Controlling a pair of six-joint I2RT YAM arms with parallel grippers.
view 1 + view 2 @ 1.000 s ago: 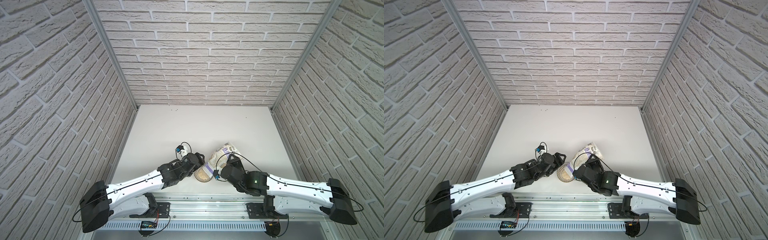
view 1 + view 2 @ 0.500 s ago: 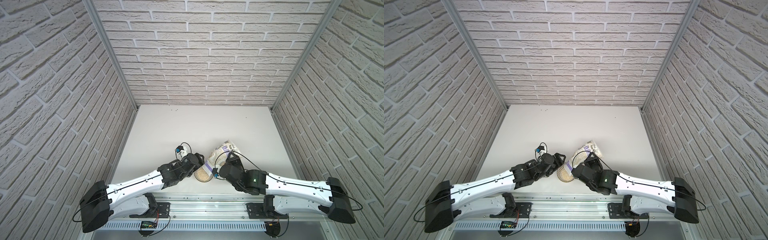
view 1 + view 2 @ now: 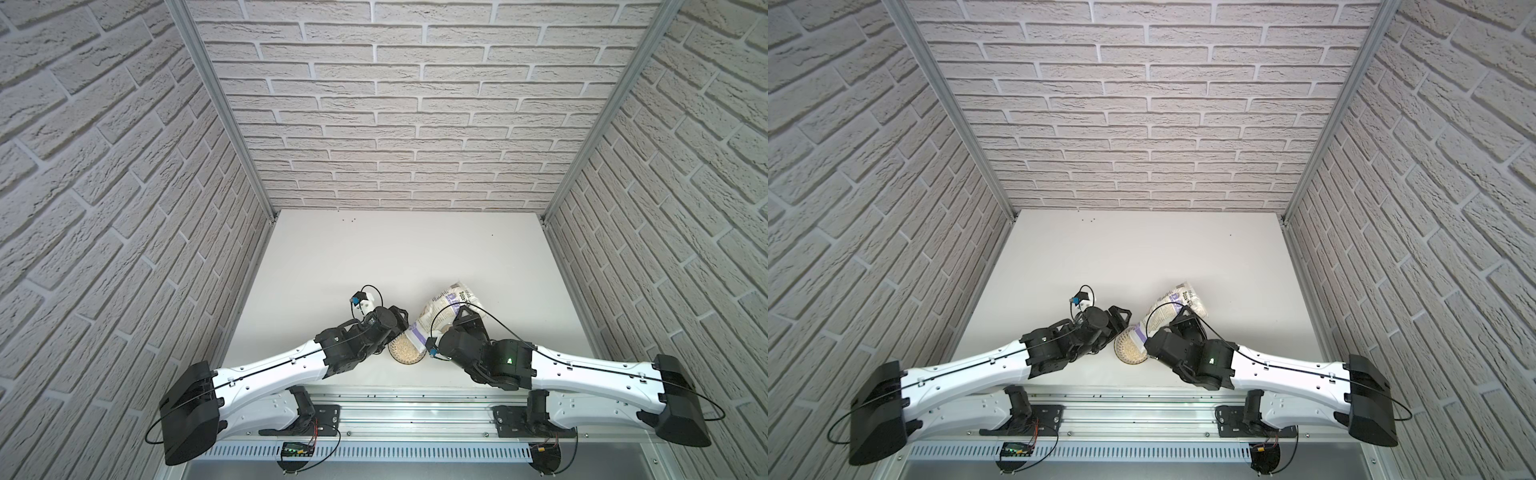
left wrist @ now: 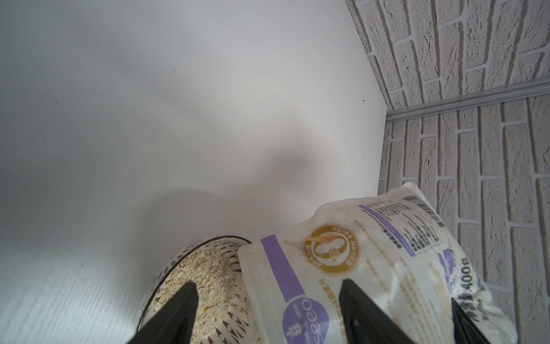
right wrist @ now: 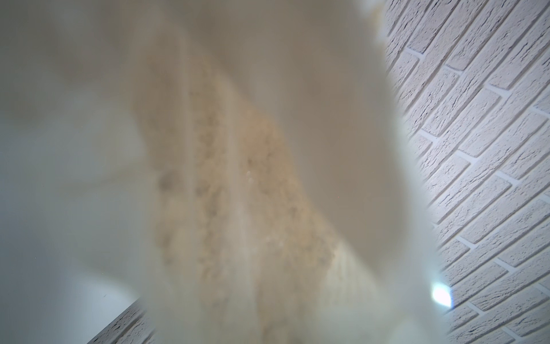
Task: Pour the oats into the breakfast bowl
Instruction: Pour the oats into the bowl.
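Pouring step. We found pale beige oat flakes (image 4: pixel 208 274) heaped in the round white lattice-patterned bowl (image 4: pixel 175 259); right gripper (image 3: pixel 459 311) clamped the crinkly white purple-trimmed plastic pouch (image 4: pixel 372 262) tilted over it; left gripper (image 4: pixel 266 286) gaped wide, empty. Next, we judged: righting it.

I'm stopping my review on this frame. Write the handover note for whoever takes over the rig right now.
Left hand: open, fingers spread just above the bowl and the pouch's lower end; no grip visible.
Right hand: shut on the pouch, which is tilted with its lower end over the bowl.
Done: oats fill much of the bowl.
Left: finish the pour if more is wanted, then probably right the pouch and set it down.
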